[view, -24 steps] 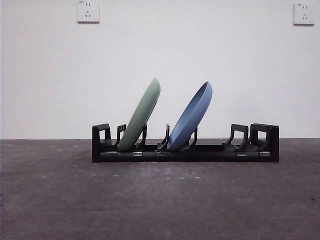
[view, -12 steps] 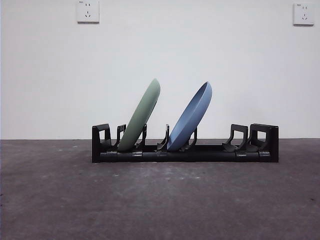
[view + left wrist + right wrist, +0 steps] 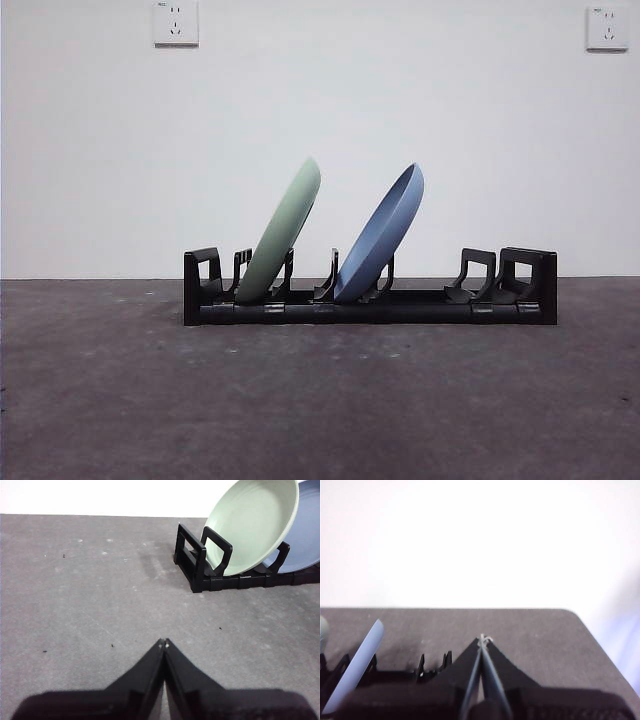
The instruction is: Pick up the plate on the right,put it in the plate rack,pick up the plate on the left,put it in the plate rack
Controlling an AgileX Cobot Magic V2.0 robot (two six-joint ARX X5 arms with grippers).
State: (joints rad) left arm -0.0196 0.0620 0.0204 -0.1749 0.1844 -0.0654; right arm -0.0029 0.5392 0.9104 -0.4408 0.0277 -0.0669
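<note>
Front view: green plate [image 3: 284, 232] and blue plate [image 3: 383, 234] lean in the plate rack [image 3: 370, 290] on the worktop [image 3: 320, 400], propped by prongs — left gripper [image 3: 163, 644] and right gripper [image 3: 482, 640] fingers closed, empty.

The left gripper [image 3: 163, 643] hangs above the table with its two black jaws pressed together. The right gripper [image 3: 482, 639] has its jaws closed too, holding nothing.
</note>
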